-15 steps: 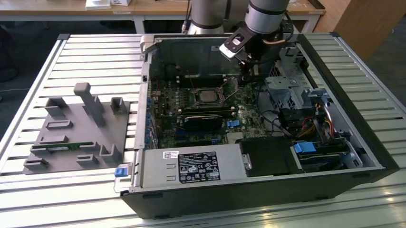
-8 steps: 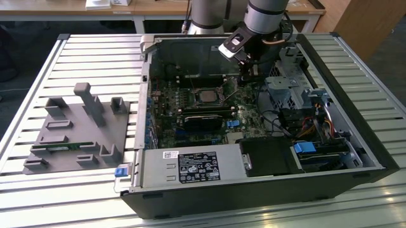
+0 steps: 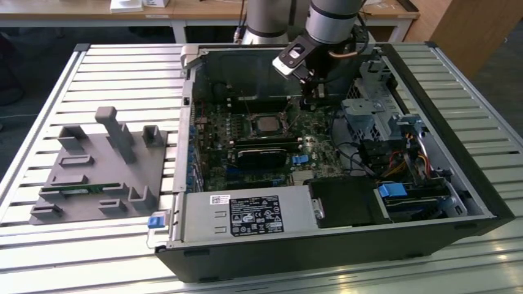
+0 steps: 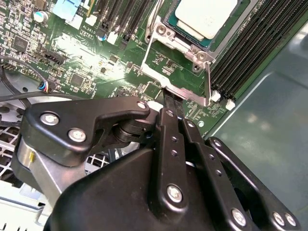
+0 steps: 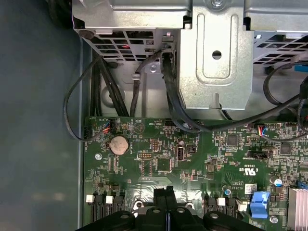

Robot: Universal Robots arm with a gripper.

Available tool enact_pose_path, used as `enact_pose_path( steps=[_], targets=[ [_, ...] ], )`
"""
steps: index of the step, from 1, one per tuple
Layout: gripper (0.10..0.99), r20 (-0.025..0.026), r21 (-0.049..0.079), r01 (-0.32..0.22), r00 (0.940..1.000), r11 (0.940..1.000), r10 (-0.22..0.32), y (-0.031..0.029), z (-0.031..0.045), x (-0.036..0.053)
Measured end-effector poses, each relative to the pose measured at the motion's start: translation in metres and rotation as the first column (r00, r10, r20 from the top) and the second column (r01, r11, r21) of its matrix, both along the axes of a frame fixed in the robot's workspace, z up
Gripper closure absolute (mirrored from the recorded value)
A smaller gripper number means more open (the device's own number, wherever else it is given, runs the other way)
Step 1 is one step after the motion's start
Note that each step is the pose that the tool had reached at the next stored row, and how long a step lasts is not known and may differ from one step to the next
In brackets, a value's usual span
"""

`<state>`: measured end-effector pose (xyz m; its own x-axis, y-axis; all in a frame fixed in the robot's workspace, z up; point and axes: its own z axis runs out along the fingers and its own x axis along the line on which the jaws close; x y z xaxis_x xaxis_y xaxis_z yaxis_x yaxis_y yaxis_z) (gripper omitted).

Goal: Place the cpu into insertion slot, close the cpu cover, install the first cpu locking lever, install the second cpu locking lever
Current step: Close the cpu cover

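In the exterior view, one grey robot arm is reaching down into one open black computer case (image 3: 327, 254) that is lying on a silver slatted metal table (image 3: 122, 73). Its black gripper (image 3: 313, 97) is hanging over the green motherboard (image 3: 214, 160). One small flat square silver-grey cpu (image 3: 267, 124) is sitting in the middle of that board, just beside the gripper. One grey plastic fixture with upright pegs (image 3: 82, 184) is resting on the table at the exterior view's left, well apart from the case. Wooden desks (image 3: 204, 9) are standing behind. In the second wrist view, the gripper (image 4: 169, 102) is holding its two black fingers pressed together with nothing between them. Their tips are sitting just beside the silver socket bracket (image 4: 180, 90); whether they are touching it cannot be told. The cpu is lying in the square insertion slot (image 4: 191, 37), and the thin silver cpu cover (image 4: 231, 32) is framing it. In the first wrist view, the gripper (image 5: 168, 193) is meeting tip to tip over the board. Nearby are one round silver coin battery (image 5: 119, 143), one blue connector (image 5: 260, 202), and black cables (image 5: 172, 98) running to a silver metal drive cage (image 5: 216, 72).
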<state>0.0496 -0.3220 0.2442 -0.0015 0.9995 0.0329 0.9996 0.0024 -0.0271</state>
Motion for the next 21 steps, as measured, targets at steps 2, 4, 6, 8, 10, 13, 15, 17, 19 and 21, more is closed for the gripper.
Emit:
enact_pose_path(
  steps=[2,4,6,8,10,13,15,17,19,21],
  targets=[
    [0.969,0.0000,0.000,0.000,1.0000,1.0000,0.000,0.0000,0.0000,-0.0004],
    [0.969,0.0000,0.000,0.000,1.0000,1.0000,0.000,0.0000,0.0000,-0.0009],
    [0.969,0.0000,0.000,0.000,1.0000,1.0000,0.000,0.0000,-0.0001,-0.0015],
    [0.969,0.0000,0.000,0.000,1.0000,1.0000,0.000,0.0000,-0.0001,-0.0020],
    [0.969,0.0000,0.000,0.000,1.0000,1.0000,0.000,0.0000,-0.0001,-0.0024],
    [0.969,0.0000,0.000,0.000,1.0000,1.0000,0.000,0.0000,-0.0001,-0.0031],
    [0.969,0.0000,0.000,0.000,1.0000,1.0000,0.000,0.0000,-0.0001,-0.0036],
    [0.969,0.0000,0.000,0.000,1.0000,1.0000,0.000,0.0000,-0.0002,-0.0040],
    [0.969,0.0000,0.000,0.000,1.0000,1.0000,0.000,0.0000,-0.0002,-0.0044],
    [0.969,0.0000,0.000,0.000,1.0000,1.0000,0.000,0.0000,-0.0004,-0.0076]
  ],
)
